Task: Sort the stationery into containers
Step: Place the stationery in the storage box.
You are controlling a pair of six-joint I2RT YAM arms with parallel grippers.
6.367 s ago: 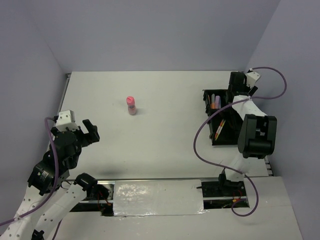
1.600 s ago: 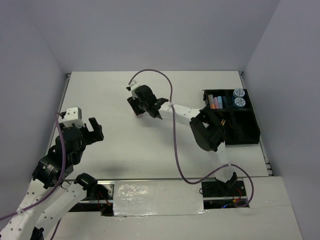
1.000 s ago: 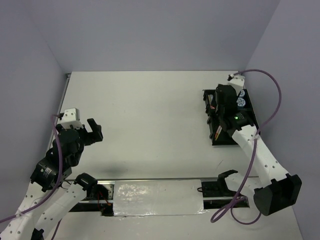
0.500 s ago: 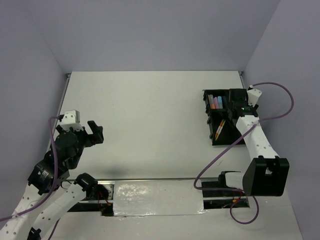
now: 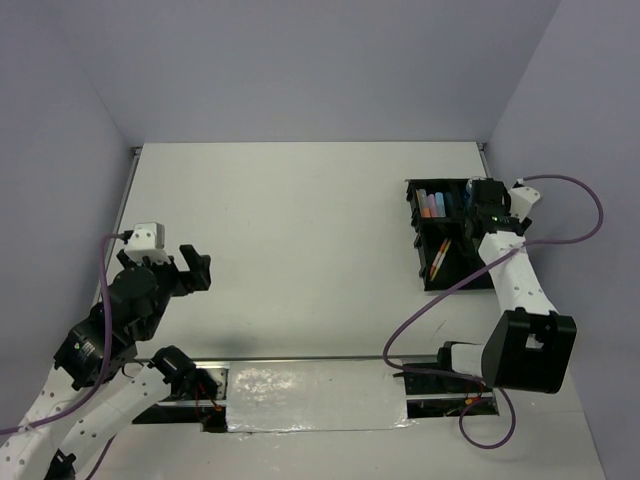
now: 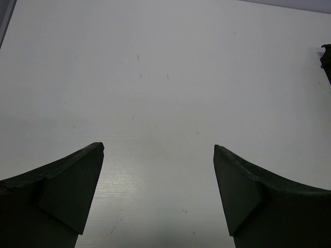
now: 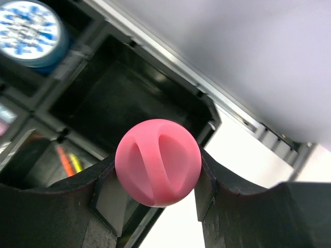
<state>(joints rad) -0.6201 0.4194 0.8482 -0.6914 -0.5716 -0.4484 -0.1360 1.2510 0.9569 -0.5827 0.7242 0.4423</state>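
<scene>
The right gripper (image 7: 158,178) clasped the pink bottle (image 7: 158,161) over the black organiser tray (image 7: 121,101), while the left gripper (image 6: 158,150), well left of it, stood spread wide.

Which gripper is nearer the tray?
Right. The right gripper, shut on the pink bottle, is over the tray's far right part; the left gripper hangs open near the table's left edge, far from the tray.

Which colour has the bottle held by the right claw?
Pink bottle, best in right wrist view.
</scene>
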